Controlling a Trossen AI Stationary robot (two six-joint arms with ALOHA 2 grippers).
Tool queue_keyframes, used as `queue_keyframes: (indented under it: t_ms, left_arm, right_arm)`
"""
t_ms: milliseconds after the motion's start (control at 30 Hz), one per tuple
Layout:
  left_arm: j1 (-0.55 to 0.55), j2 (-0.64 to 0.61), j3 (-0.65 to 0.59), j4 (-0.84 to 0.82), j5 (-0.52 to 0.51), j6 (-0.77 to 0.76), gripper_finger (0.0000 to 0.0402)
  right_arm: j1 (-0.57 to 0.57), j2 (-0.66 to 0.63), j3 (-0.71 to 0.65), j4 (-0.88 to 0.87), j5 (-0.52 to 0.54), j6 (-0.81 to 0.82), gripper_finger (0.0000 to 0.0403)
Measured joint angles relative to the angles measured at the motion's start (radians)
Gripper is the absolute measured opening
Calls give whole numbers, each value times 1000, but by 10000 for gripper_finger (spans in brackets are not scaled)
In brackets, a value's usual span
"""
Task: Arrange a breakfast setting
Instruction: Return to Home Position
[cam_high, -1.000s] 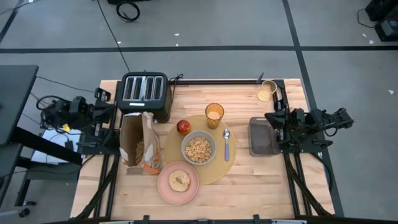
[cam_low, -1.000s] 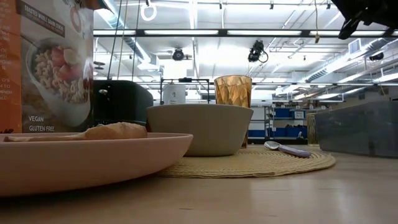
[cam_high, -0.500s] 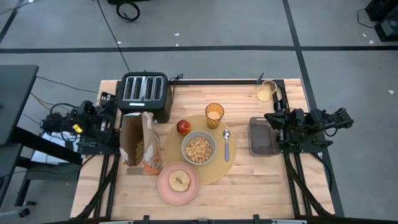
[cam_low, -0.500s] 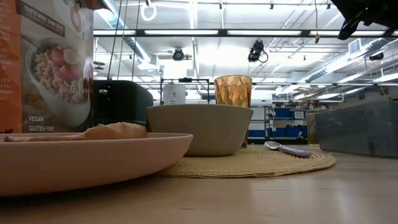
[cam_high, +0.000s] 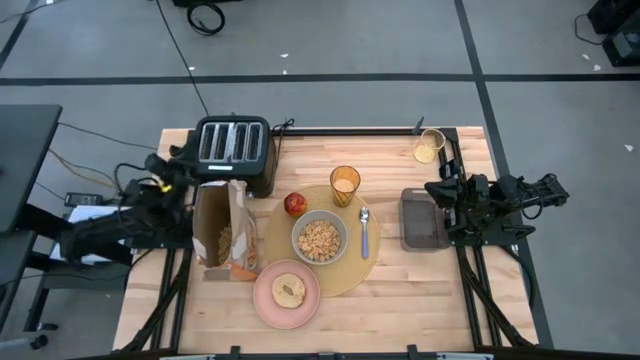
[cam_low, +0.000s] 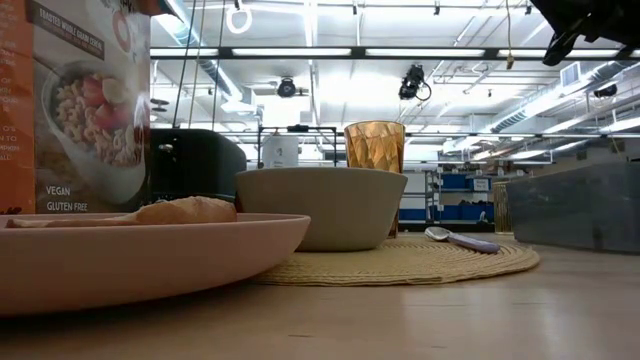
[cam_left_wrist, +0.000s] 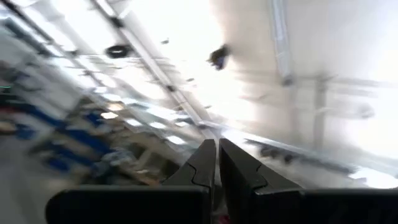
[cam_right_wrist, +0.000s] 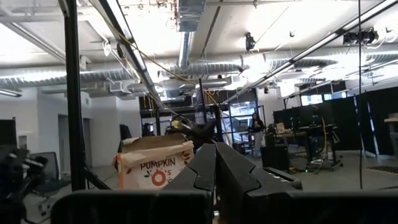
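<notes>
The pale wooden desk (cam_high: 430, 290) carries a black toaster (cam_high: 233, 145) at its back left corner, with a cereal bag (cam_high: 224, 232) just in front of it. A round tan placemat (cam_high: 355, 270) lies mid-desk. A pink plate (cam_high: 265, 300) near the front edge overlaps the mat's rim. A grey tray (cam_high: 423, 220) sits by the right edge and a small cup (cam_high: 430, 146) at the back right corner.

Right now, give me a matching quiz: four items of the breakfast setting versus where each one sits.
Things:
1 toast round
2 metal spoon
3 red apple
4 amber tumbler

Places:
A on the placemat, right of the bowl in the high view
B on the pink plate
C rising above the bowl's rim in the low view
D between the cereal bag and the tumbler

Pairs: 1-B, 2-A, 3-D, 4-C
</notes>
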Motion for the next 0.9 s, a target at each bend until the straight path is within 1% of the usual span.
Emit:
queue_keyframes:
  t_ms: [267,433,567,633,800,900]
  left_arm:
    - [290,17,-1,-273,2,-182,27]
    - [412,85,-1,-330,8,-257,27]
    - [459,162,-1,-390,37,-230,27]
    - [465,198,-1,-424,72,-190,27]
    - [453,244,-1,-399,231,-39,27]
    - [446,240,-1,-389,295,30,27]
  right_arm:
    - [0,0,0,0,0,40,18]
    - [0,0,0,0,0,40,18]
    - [0,0,1,0,0,40,18]
    - [0,0,1,0,0,40,18]
    - [0,0,1,1,0,64,18]
    - [0,0,1,1,0,66,18]
